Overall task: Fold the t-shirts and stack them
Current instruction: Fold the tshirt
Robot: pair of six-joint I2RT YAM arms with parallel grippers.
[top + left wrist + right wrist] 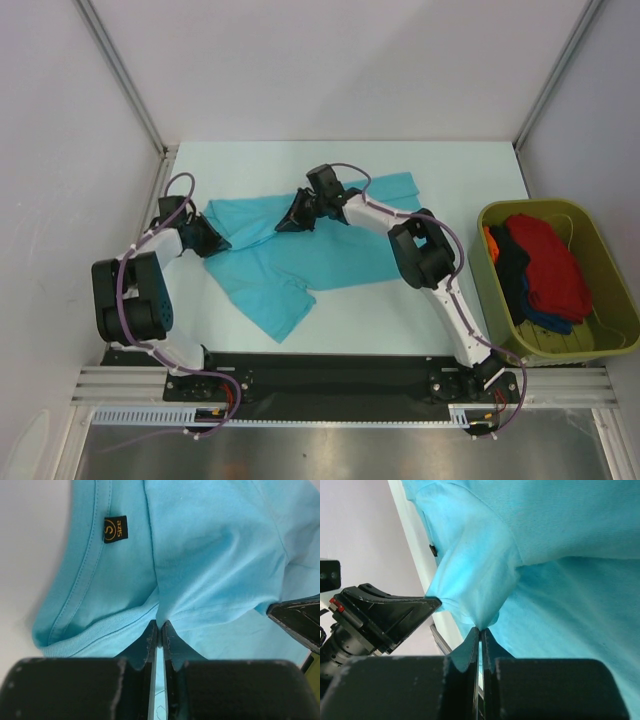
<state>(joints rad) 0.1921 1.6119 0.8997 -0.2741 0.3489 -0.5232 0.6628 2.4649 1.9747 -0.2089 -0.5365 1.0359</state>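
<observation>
Left black two-finger gripper (159,627) pinches the turquoise cloth t-shirt (300,262) near its collar. Right black two-finger gripper (480,630) has its jaws clamped on another fold.

One olive-green tub (608,285), inside it one red t-shirt (548,265), one orange t-shirt (491,240), one dark blue t-shirt (545,320), left of it one turquoise t-shirt (300,255), one left gripper (222,243), one right gripper (283,225)

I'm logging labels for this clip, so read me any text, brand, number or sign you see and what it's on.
"S Size": gold letters, the S ringed, on the small dark label inside the collar of the turquoise t-shirt.
Nothing else readable; the shirts in the olive tub show no print.
</observation>
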